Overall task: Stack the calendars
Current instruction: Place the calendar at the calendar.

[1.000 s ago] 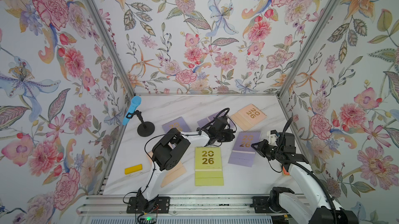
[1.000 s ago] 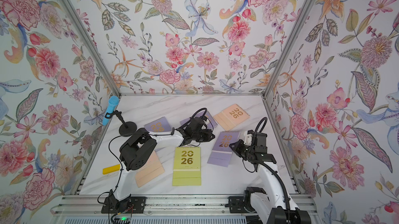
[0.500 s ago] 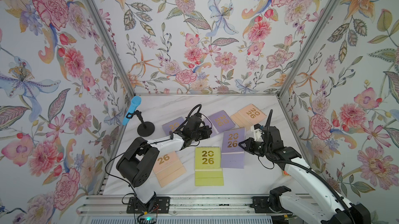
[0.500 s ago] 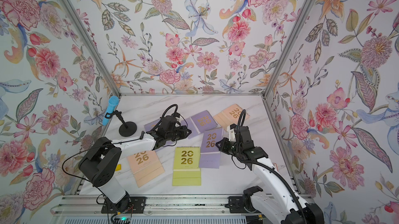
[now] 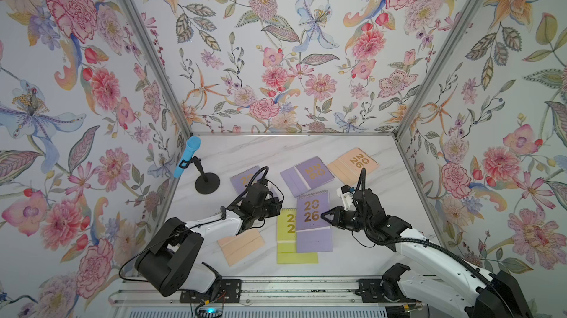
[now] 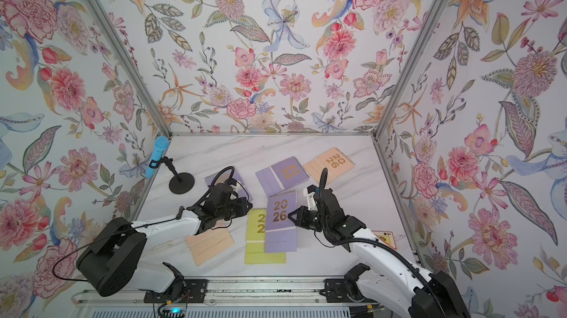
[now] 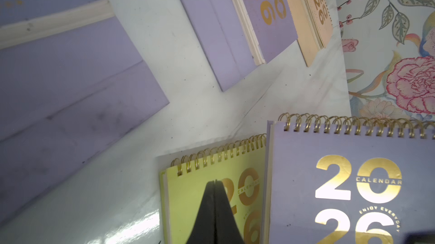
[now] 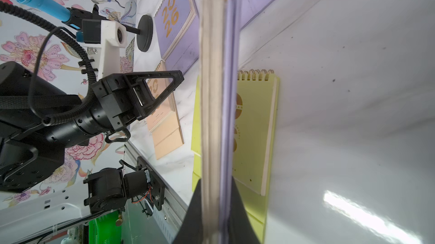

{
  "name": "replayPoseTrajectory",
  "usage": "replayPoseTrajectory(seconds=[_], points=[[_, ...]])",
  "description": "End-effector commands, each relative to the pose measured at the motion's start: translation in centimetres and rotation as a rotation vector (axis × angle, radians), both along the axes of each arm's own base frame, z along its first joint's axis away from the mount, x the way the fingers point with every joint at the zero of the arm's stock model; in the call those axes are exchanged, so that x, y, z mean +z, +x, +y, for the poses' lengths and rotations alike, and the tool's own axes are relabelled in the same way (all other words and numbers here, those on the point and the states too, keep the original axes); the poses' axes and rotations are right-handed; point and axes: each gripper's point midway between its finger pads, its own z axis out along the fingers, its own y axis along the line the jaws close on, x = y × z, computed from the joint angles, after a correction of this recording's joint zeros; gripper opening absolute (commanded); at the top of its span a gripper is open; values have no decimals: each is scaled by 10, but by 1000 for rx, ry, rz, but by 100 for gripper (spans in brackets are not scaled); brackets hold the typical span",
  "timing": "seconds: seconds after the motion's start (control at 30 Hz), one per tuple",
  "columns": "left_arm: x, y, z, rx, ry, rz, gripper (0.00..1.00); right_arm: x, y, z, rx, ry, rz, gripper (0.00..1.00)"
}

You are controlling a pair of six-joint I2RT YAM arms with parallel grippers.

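My right gripper [image 5: 322, 215] [image 8: 217, 184] is shut on the edge of a lavender calendar [image 5: 313, 221] [image 8: 219, 113] and holds it over the right part of the yellow calendar [image 5: 285, 233] [image 8: 254, 125]. Whether the two touch I cannot tell. My left gripper [image 5: 277, 206] [image 7: 214, 181] is shut and empty, with its tips above the yellow calendar's [image 7: 200, 195] spiral corner. In both top views four other calendars lie apart. A lavender one [image 5: 242, 178] is partly under the left arm. Another lavender [image 5: 310, 173] and a peach [image 5: 352, 163] lie at the back. A peach [image 5: 241, 246] lies front left.
A blue microphone [image 5: 187, 155] on a black round stand [image 5: 207, 182] occupies the back left corner. A small orange-red card box [image 6: 385, 238] lies by the right wall behind the right arm. Floral walls enclose three sides, and a metal rail [image 5: 276, 295] runs along the front.
My right gripper has carried the lavender calendar leftward, from the right side to over the yellow one. My left gripper has drawn back from the middle-back calendars towards the yellow calendar's top corner.
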Motion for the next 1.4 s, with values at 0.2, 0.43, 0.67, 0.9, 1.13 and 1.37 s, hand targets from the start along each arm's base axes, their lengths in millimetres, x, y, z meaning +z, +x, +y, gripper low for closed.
replayPoseTrajectory(seconds=[0.2,0.43,0.67,0.9,1.13,1.37], points=[[-27,-25,30,31,70,29,0,8,-13,39,38,187,-19,0],[-35,-33,33,34,60,47,0,5,-12,51,60,243,-13,0],[-39,-35,30,22,50,60,0,1,-10,62,91,272,8,0],[-39,-37,29,24,34,61,0,-7,-9,69,112,281,30,0],[-45,-40,30,30,27,77,0,-16,-8,70,108,271,48,2],[-49,-42,29,33,32,89,0,-34,-9,65,85,242,87,10]])
